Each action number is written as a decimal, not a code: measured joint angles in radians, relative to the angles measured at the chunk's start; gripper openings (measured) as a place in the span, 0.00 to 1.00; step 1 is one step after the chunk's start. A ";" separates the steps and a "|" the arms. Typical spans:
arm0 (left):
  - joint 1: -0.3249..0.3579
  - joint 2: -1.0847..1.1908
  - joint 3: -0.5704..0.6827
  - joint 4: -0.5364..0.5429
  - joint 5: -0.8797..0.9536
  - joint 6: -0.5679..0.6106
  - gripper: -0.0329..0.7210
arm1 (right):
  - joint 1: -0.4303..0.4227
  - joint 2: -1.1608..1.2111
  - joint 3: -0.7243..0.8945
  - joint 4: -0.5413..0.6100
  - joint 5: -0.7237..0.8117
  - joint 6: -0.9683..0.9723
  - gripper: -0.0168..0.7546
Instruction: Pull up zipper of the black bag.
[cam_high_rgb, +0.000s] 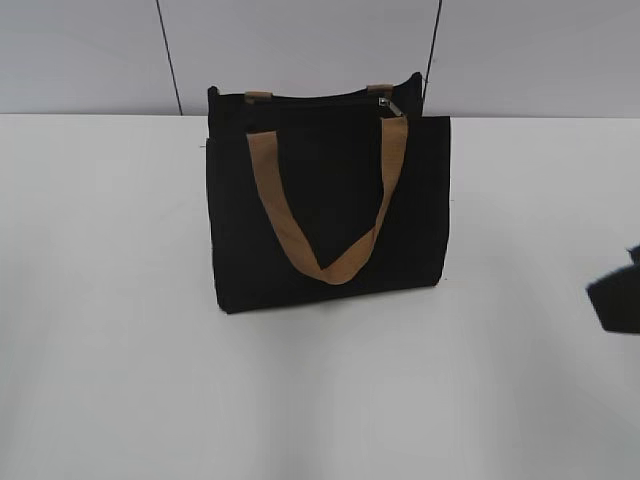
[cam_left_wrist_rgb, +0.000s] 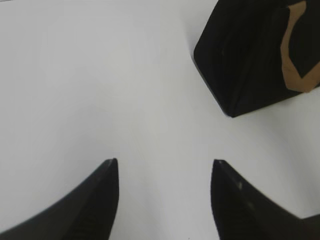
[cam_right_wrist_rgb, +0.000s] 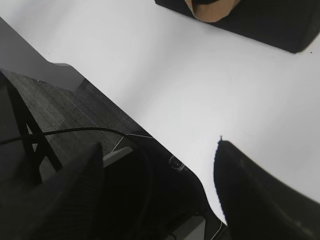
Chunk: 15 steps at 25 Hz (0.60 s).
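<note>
One white table (cam_high_rgb: 120, 330) holds one black bag (cam_high_rgb: 330, 215) standing upright near its far edge, with one tan handle (cam_high_rgb: 325, 200) drooping down the front and two tan tabs of a second showing at the top. One silver zipper (cam_high_rgb: 388, 107) sits at the right end of the bag's top. Two grippers, left (cam_left_wrist_rgb: 165, 162) and right (cam_right_wrist_rgb: 160, 145), hang well apart from the bag, each spread wide and holding nothing.

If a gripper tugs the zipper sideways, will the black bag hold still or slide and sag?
The black bag looks like soft fabric standing free on the smooth white table, so it probably slides or leans. Its strap hangs limp, suggesting floppy cloth.
</note>
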 joint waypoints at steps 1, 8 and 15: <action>0.000 -0.047 0.021 -0.015 0.011 0.011 0.62 | 0.000 -0.059 0.031 -0.015 -0.003 0.016 0.70; 0.000 -0.290 0.098 -0.061 0.087 0.098 0.61 | 0.002 -0.464 0.145 -0.264 0.003 0.201 0.70; 0.000 -0.418 0.100 -0.105 0.119 0.186 0.61 | 0.002 -0.817 0.277 -0.450 0.010 0.372 0.66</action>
